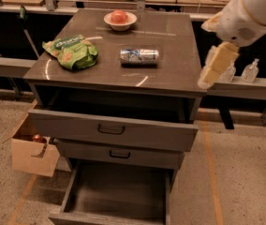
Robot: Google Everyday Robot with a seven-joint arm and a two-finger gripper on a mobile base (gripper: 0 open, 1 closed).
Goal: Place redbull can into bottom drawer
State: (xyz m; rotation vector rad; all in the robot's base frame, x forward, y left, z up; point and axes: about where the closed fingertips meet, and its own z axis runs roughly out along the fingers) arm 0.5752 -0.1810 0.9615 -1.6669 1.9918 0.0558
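A dark grey drawer bench (170,55) stands with the top and bottom drawers pulled out. The bottom drawer (119,191), the deepest, shows a bare dark floor. Above it, the middle drawer (119,154) and top drawer (112,130) carry black handles. The white robot arm (250,13) reaches in from upper right, its cream end effector (213,68) hanging off the bench's right edge, well apart from everything on top; it is open. A cardboard box (32,156) sits on the floor at left. On the bench top lie a green snack bag (72,51) and, near the middle, the redbull can (139,56) on its side. A bowl (120,27) holding a red fruit (119,16) sits at the back.
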